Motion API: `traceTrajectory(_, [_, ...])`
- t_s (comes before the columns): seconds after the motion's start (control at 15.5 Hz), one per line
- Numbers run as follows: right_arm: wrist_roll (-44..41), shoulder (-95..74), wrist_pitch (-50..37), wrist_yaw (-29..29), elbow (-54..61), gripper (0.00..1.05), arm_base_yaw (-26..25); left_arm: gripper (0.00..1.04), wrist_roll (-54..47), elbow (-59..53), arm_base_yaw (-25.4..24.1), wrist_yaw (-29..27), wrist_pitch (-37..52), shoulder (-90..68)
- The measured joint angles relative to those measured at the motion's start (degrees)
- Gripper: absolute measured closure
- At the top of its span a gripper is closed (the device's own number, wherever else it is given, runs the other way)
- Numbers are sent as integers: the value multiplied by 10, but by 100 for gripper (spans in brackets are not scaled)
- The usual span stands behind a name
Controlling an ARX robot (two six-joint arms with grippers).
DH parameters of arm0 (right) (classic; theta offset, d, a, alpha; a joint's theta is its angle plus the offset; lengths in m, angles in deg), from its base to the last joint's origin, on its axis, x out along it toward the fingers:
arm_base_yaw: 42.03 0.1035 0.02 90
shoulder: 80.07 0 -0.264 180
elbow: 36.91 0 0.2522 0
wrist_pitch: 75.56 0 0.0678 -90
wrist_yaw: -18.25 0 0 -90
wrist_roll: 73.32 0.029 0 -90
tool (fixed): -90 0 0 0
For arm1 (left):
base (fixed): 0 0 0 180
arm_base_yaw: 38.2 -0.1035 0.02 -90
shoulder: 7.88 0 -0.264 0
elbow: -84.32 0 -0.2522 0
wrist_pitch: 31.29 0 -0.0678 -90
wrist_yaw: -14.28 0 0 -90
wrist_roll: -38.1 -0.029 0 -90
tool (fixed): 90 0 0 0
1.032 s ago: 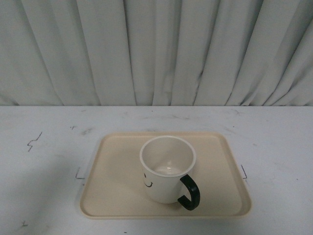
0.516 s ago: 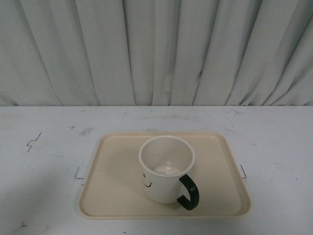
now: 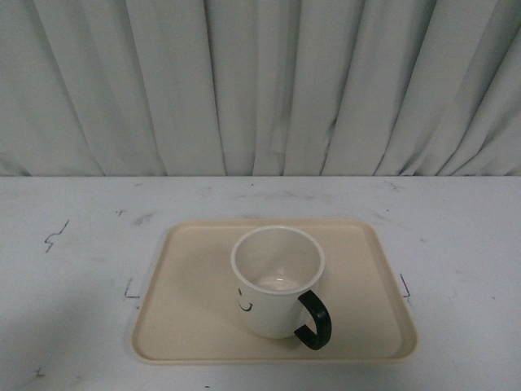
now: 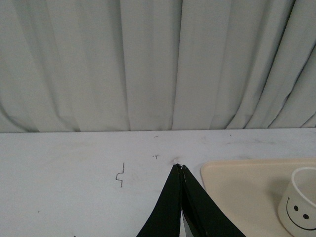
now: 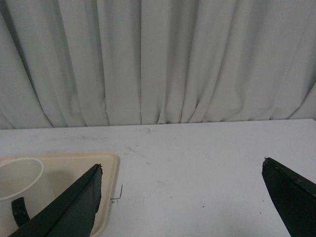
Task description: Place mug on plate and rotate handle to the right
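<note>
Mug (image 3: pixel 277 281) stands upright near the middle of the beige plate (image 3: pixel 187 326), its glossy black loop handle (image 3: pixel 316 321) angled right and toward the robot. Left gripper (image 4: pixel 179 168) has its fingers pressed together; right gripper (image 5: pixel 181 163) is spread wide, and neither touches the mug. A further nudge at the handle could skid the smooth round mug across the slick, low-rimmed plastic, or tip it.

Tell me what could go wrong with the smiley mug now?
1. The handle points partly toward the robot, not squarely right, so the turn might be left unfinished.
2. The mug stands near the near rim of the tray; a clumsy nudge could push it against that rim or tip it.
3. The right gripper is open beside the tray and could bump the handle coming in.
</note>
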Motion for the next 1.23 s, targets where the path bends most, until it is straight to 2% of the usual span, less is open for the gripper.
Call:
traceTrajectory(0.26, [0,0,0,0,0,6,0,103,0,0,0,0,-17,20])
traceTrajectory(1.03, [0,0,0,0,0,6,0,103,0,0,0,0,-172,176])
traceTrajectory(1.1, [0,0,0,0,0,6,0,103,0,2,0,-1,-205,198])
traceTrajectory(1.16, [0,0,0,0,0,6,0,103,0,0,0,1,-278,252])
traceTrajectory(1.23, [0,0,0,0,0,6,0,103,0,2,0,1,-265,273])
